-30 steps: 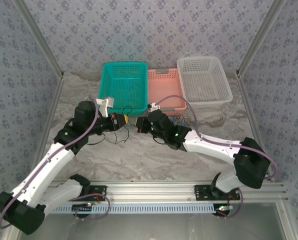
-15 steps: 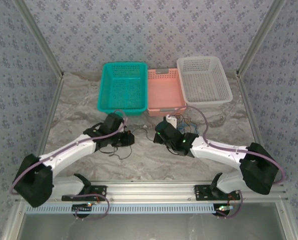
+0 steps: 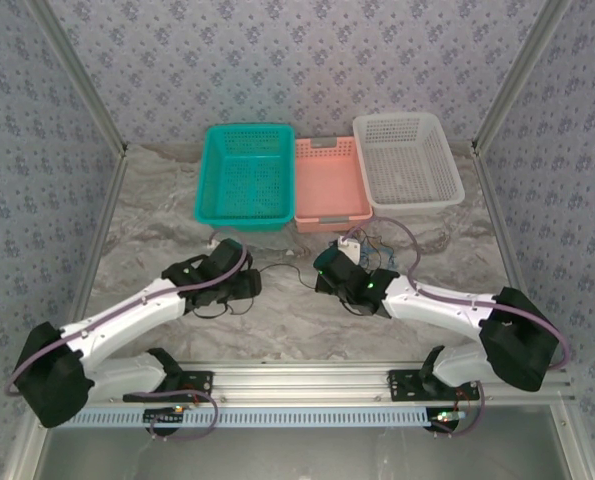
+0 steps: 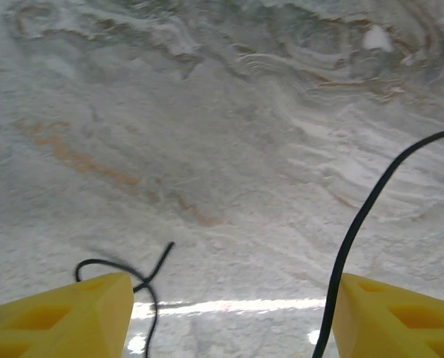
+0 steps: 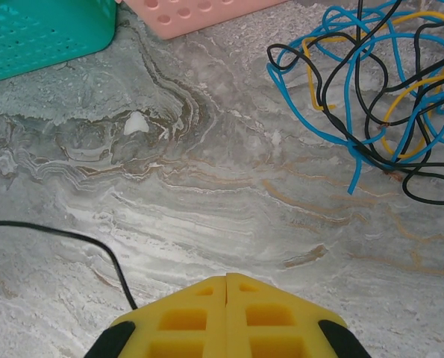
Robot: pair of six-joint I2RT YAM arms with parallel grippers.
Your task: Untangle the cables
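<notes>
A tangle of thin blue, black and yellow cables (image 5: 371,97) lies on the marble table (image 3: 277,320), just behind my right wrist in the top view (image 3: 377,243). One black cable (image 3: 277,268) runs loose along the table between the two grippers. My left gripper (image 4: 233,321) is low over the table and open; that black cable (image 4: 356,231) passes just inside its right finger, and a curled black cable end (image 4: 143,280) lies by its left finger. My right gripper (image 5: 227,313) is shut, fingertips flush. A black strand (image 5: 72,239) disappears under its left side.
Three baskets stand in a row at the back: teal (image 3: 245,175), pink (image 3: 329,185) and white (image 3: 407,160). The teal (image 5: 42,30) and pink (image 5: 199,11) basket edges lie ahead of the right gripper. Metal frame posts and patterned walls bound the table.
My left arm has come down from a raised pose to the table and its gripper has opened, letting the black cable go. The right arm has shifted slightly right, still shut.
</notes>
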